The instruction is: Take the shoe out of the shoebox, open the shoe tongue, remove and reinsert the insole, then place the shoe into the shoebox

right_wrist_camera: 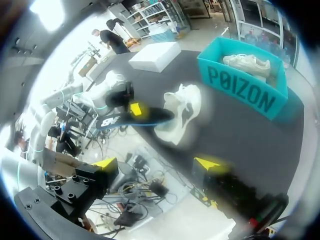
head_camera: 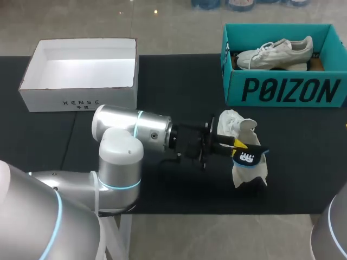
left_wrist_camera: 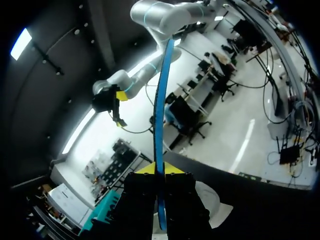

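Note:
A white shoe (head_camera: 234,123) lies on the black table mat in front of the teal shoebox (head_camera: 287,89). My left gripper (head_camera: 238,144) hovers over the shoe, shut on a dark blue insole (head_camera: 248,157) with a white logo. In the left wrist view the insole (left_wrist_camera: 162,100) stands edge-on between the yellow-tipped fingers (left_wrist_camera: 172,169), with the shoe (left_wrist_camera: 210,200) below. My right gripper (right_wrist_camera: 156,165) is held high off the near right side, open and empty, looking down on the insole (right_wrist_camera: 135,117), the shoe (right_wrist_camera: 182,107) and the shoebox (right_wrist_camera: 245,87).
A second white shoe (head_camera: 276,54) lies inside the teal shoebox. An open white box (head_camera: 81,73) stands at the back left of the mat. My right arm's gripper (left_wrist_camera: 112,100) shows raised in the left wrist view.

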`<state>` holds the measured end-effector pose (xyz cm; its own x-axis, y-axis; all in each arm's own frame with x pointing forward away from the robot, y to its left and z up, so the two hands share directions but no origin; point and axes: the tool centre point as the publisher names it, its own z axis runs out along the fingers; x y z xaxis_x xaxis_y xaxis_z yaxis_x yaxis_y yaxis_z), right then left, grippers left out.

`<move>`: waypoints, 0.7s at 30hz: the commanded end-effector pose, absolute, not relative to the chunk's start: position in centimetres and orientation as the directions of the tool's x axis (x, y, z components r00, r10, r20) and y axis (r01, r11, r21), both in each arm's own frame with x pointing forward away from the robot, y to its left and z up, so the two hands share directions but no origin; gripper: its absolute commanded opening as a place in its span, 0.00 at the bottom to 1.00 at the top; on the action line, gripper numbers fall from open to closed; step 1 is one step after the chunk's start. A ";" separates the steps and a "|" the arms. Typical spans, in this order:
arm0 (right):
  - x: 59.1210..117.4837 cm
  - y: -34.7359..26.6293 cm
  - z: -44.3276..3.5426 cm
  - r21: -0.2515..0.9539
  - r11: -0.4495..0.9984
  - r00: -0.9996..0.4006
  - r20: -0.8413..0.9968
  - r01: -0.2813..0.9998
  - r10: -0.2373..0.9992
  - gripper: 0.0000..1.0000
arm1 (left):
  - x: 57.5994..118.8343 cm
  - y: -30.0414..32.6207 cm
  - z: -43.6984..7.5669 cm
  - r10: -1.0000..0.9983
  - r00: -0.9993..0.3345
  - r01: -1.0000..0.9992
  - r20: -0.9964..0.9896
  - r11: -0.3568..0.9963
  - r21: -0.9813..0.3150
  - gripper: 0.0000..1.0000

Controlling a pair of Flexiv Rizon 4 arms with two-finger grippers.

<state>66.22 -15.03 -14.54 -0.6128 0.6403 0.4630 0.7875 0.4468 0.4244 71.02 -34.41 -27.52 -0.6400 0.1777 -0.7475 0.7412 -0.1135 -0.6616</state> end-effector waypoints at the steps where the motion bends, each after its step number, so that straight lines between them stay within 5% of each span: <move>1: 66.2 -15.0 -14.5 0.422 0.447 -0.612 0.462 0.788 0.642 1.00 | 71.8 -35.1 -28.1 0.191 -0.640 0.740 -0.745 -0.108 -0.663 0.00; 21: 66.2 -15.0 -14.5 0.422 0.447 -0.612 0.462 0.788 0.642 1.00 | 75.3 -35.8 -33.2 0.297 -0.609 0.766 -0.736 -0.023 -0.643 0.00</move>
<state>66.20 -15.02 -14.53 -0.6124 0.6410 0.4627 0.7879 0.4468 0.4237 74.66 -34.93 -32.75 -0.6163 0.2750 -0.7379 0.7626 -0.0251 -0.6463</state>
